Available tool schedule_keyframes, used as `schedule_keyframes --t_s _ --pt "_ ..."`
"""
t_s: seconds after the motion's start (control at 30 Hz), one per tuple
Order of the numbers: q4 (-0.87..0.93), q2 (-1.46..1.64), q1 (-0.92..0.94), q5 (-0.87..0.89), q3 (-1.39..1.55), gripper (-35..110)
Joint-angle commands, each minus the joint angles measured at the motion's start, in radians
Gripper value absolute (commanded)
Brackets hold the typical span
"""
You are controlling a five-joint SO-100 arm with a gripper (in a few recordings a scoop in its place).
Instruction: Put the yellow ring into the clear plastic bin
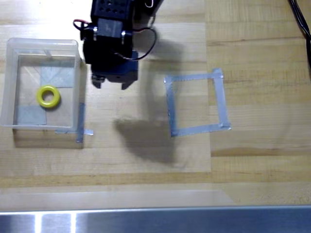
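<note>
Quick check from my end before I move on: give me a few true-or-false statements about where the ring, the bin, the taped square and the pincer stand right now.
1. The yellow ring lies inside the clear plastic bin. True.
2. The pincer holds the ring. False: it holds nothing, and the ring lies flat on the bin's base.
3. The grey tape square on the wooden table has the bin standing in it. False: the bin stands at the left of the overhead view, apart from the square.
4. The pincer hangs between the bin and the tape square. True.
5. The ring stands on edge. False: it lies flat, hole upward.
</note>
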Motion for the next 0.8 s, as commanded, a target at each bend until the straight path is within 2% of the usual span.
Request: schedule_keyframes --t_s 0.0,0.2,0.33,0.47,0.63,0.77 --pt "-0.104 0.252 -0.080 0.133 0.219 18" --pt "-0.302 0.531 -0.077 0.143 0.583 18" --pt "-0.367 0.672 -0.058 0.150 0.730 18" --pt "-0.373 0.750 -0.009 0.146 0.796 14" --pt "-0.371 0.778 0.057 0.144 0.811 0" --pt "-0.370 0.772 0.080 0.143 0.819 1"
